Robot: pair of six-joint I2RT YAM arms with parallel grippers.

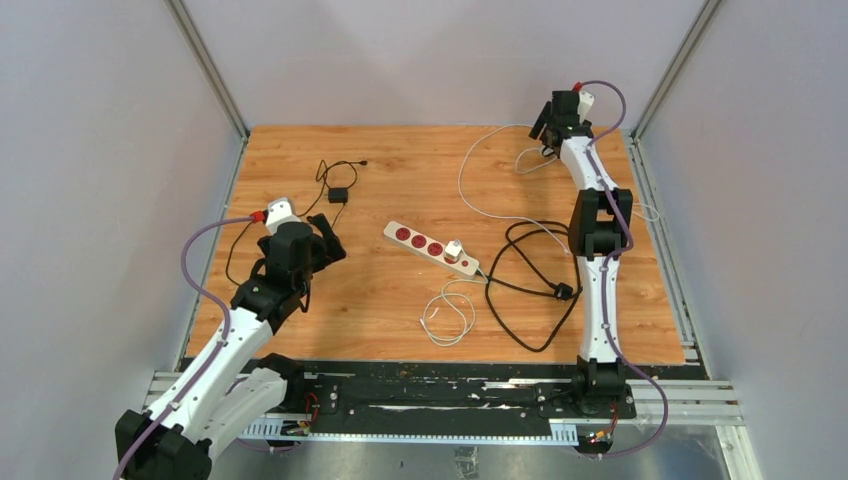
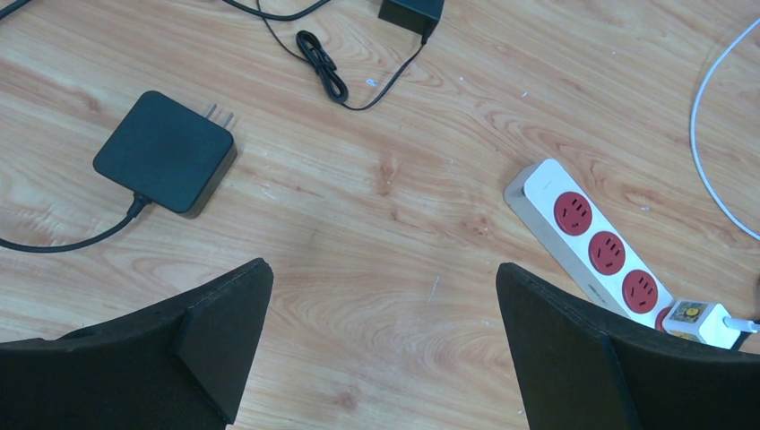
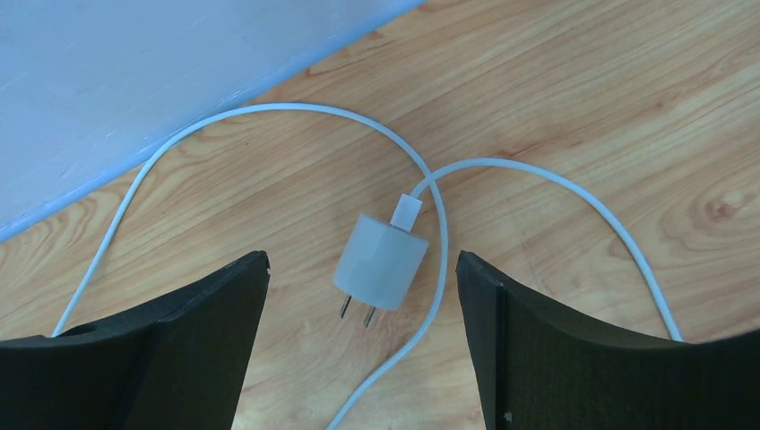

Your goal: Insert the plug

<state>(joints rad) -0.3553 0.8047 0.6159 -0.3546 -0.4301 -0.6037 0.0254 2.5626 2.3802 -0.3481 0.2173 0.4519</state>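
The right gripper (image 3: 363, 273) hangs over the white plug (image 3: 380, 260), jaws open. The plug lies flat on the table (image 3: 582, 81) between the fingers, a gap either side, prongs toward the wrist. Its cable (image 3: 547, 184) loops ahead of the jaws. The left gripper (image 2: 384, 269) is spread wide, holding nothing, with the power strip (image 2: 599, 244) just by its right finger and a black adapter (image 2: 166, 152) ahead-left.

Your right gripper (image 3: 363, 269) stood with both fingers spread apart and clear of the white plug (image 3: 381, 262), which lay flat between them on the wooden table (image 3: 582, 90), prongs toward the camera, its white cable (image 3: 574, 193) looping past.
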